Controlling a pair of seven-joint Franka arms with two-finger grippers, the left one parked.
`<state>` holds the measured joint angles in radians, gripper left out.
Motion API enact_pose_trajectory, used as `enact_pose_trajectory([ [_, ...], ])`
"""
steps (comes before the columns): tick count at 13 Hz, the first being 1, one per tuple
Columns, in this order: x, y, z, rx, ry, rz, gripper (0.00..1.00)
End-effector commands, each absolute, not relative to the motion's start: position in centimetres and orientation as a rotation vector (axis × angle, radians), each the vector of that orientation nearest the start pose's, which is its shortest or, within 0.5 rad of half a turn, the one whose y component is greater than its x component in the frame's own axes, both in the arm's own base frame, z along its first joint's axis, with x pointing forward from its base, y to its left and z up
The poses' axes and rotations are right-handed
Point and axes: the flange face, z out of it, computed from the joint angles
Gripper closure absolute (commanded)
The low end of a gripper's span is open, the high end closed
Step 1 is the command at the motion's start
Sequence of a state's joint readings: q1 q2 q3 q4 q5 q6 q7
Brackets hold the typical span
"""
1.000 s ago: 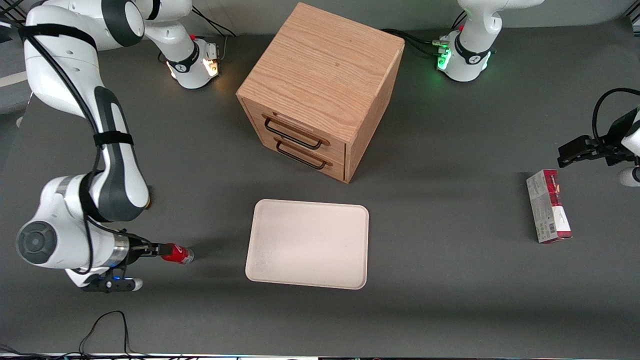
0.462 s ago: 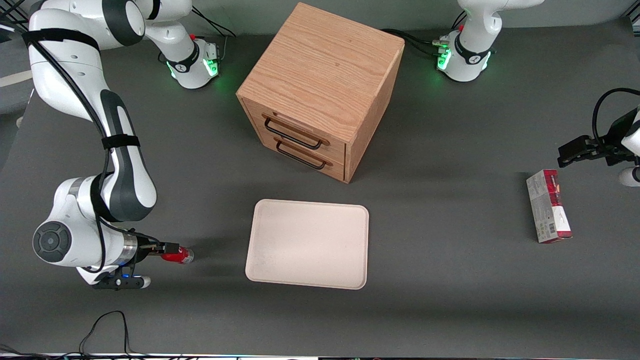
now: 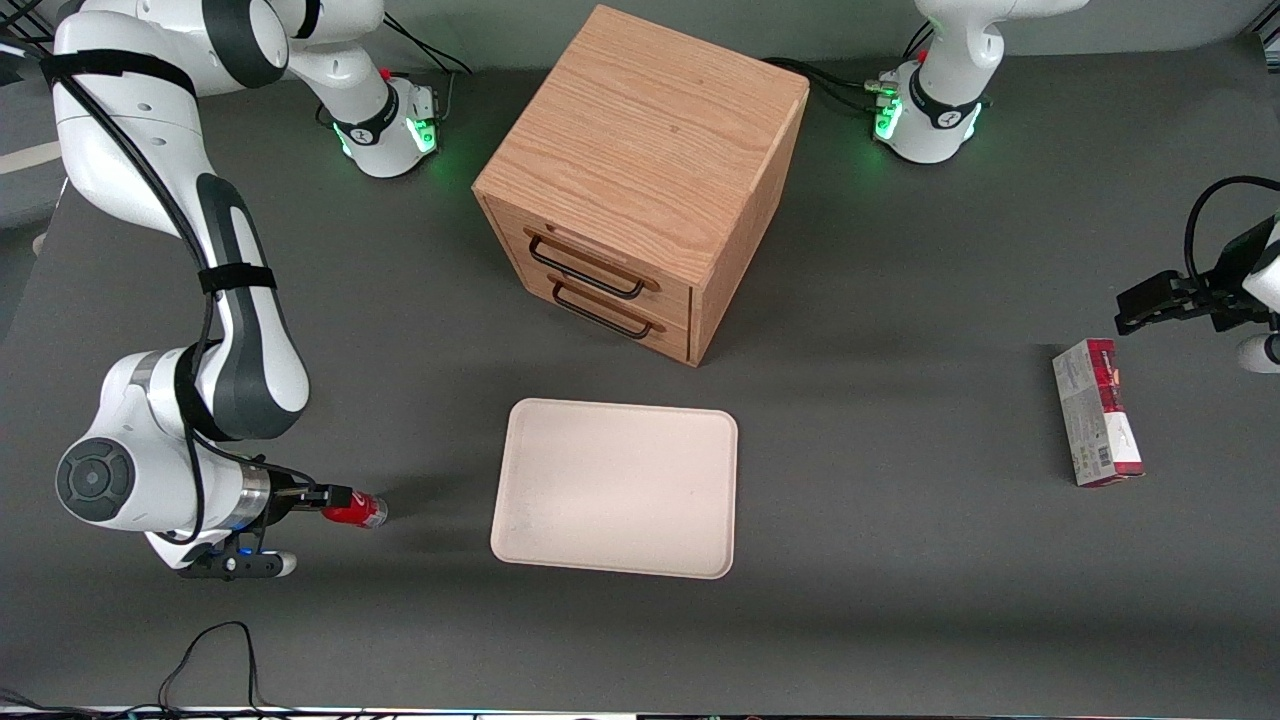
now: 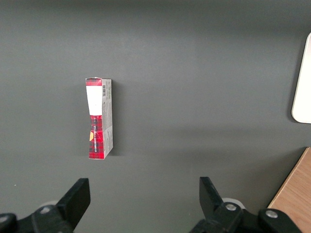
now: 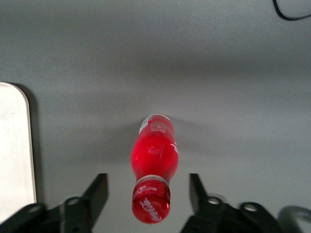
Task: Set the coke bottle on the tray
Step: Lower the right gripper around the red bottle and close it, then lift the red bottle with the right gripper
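Observation:
The coke bottle [image 3: 360, 512] is small and red and stands upright on the dark table, at the working arm's end, about as near the front camera as the tray. In the right wrist view its red cap [image 5: 151, 204] points at the camera and its silvery base points away. My gripper [image 3: 336, 494] is open and straddles the cap end of the coke bottle [image 5: 154, 155]. There is a gap on each side, so neither finger of the gripper [image 5: 147, 180] touches it. The cream-white tray [image 3: 615, 490] lies flat beside the bottle, and its rounded edge [image 5: 14, 145] shows in the right wrist view.
A wooden two-drawer cabinet [image 3: 640, 170] stands farther from the front camera than the tray, both drawers shut. A red-and-grey carton [image 3: 1097, 412] lies toward the parked arm's end of the table. A black cable [image 3: 215, 650] loops at the table's front edge near the working arm.
My gripper has barely moved but has begun to close, and its fingers still flank the bottle's cap end. The bottle has not moved.

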<state>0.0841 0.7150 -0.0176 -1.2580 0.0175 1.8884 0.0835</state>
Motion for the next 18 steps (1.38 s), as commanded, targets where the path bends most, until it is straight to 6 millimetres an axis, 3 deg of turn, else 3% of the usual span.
enact_pose_trajectory([
  [1, 72.4, 5.2, 33.8, -3.134, 0.070, 0.155, 1.00],
  [7, 72.5, 5.3, 34.7, -3.131, 0.076, 0.143, 1.00],
  [10, 70.9, 5.3, 40.9, -3.134, 0.073, 0.224, 1.00],
  [12, 68.4, 4.6, 47.4, -3.131, 0.079, 0.327, 1.00],
  [16, 63.4, 3.5, 58.6, -3.129, 0.071, 0.335, 1.00],
  [17, 61.7, 3.1, 60.7, -3.127, 0.080, 0.335, 1.00],
  [18, 60.8, 3.1, 61.1, -3.125, 0.076, 0.354, 1.00],
])
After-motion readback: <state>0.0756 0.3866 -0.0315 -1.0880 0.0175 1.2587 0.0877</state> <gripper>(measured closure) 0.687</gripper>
